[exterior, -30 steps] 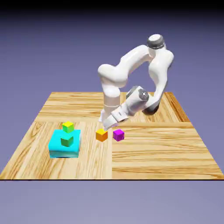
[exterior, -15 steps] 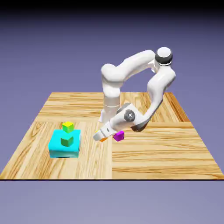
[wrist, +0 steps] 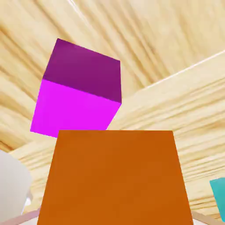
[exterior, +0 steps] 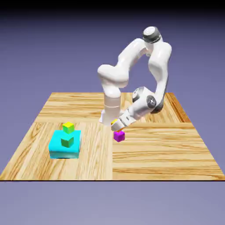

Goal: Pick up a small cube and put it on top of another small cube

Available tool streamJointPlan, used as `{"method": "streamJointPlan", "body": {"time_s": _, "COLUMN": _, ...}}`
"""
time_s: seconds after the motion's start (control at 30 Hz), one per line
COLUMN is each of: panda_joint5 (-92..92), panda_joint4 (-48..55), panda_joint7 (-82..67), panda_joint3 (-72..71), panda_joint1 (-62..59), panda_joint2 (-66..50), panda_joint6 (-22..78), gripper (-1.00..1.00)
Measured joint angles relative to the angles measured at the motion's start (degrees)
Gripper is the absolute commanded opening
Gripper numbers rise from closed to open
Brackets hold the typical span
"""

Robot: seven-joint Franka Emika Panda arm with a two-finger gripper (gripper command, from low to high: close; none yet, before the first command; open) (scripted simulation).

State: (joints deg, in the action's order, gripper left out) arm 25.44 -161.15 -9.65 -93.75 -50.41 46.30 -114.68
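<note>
my white two-finger gripper (exterior: 116, 128) is clamped on the small plain orange cube (wrist: 116, 178), near the small plain magenta-purple cube (exterior: 119, 136).

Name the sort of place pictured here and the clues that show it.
Probably a simulated robotics test bench: a white robot arm, a wood-grain tabletop, and plain coloured blocks like the cyan one.

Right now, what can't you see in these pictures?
- Orange cube: its lower part is cut off by the hand view's bottom edge.
- Magenta cube: one bottom corner is hidden behind the orange cube in the hand view.
- Cyan block: the hand view's right edge cuts most of it off.
</note>
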Motion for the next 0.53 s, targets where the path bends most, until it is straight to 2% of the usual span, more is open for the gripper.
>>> {"method": "streamJointPlan", "body": {"time_s": 0.2, "panda_joint5": -10.8, "panda_joint4": 0.0, "panda_joint7": 9.3, "panda_joint3": 6.4, "panda_joint1": 7.4, "panda_joint2": -9.7, "panda_joint6": -0.4, "gripper": -1.00}}
{"method": "streamJointPlan", "body": {"time_s": 0.43, "panda_joint5": -6.4, "panda_joint4": -3.9, "panda_joint7": 8.6, "panda_joint3": -8.1, "panda_joint1": -4.9, "panda_joint2": -10.5, "panda_joint6": -11.8, "gripper": -1.00}}
{"method": "streamJointPlan", "body": {"time_s": 0.47, "panda_joint5": -5.8, "panda_joint4": -4.4, "panda_joint7": 8.5, "panda_joint3": -10.1, "panda_joint1": -6.6, "panda_joint2": -10.6, "panda_joint6": -13.3, "gripper": 1.00}}
{"method": "streamJointPlan", "body": {"time_s": 0.53, "panda_joint5": -6.0, "panda_joint4": -4.4, "panda_joint7": 8.6, "panda_joint3": -10.1, "panda_joint1": -6.6, "panda_joint2": -10.6, "panda_joint6": -13.4, "gripper": 1.00}}
